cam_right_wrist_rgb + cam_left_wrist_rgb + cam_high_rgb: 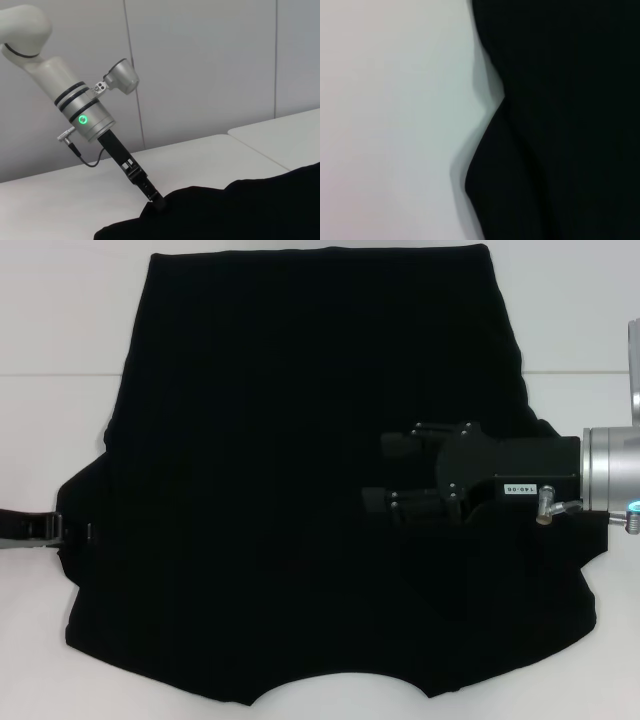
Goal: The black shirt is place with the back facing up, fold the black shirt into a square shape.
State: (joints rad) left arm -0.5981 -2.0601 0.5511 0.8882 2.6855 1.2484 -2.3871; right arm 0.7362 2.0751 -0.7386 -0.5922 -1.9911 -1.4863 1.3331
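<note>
Right wrist view shows left gripper (159, 204) — pinching black shirt (240, 210).

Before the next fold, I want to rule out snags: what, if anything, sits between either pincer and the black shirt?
Nothing visible. The left pincer meets the black shirt at its left sleeve edge; the right pincer is directly above the cloth.

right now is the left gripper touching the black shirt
Touching. The right wrist view shows the left gripper pressed into the raised edge of the black shirt, with no gap.
</note>
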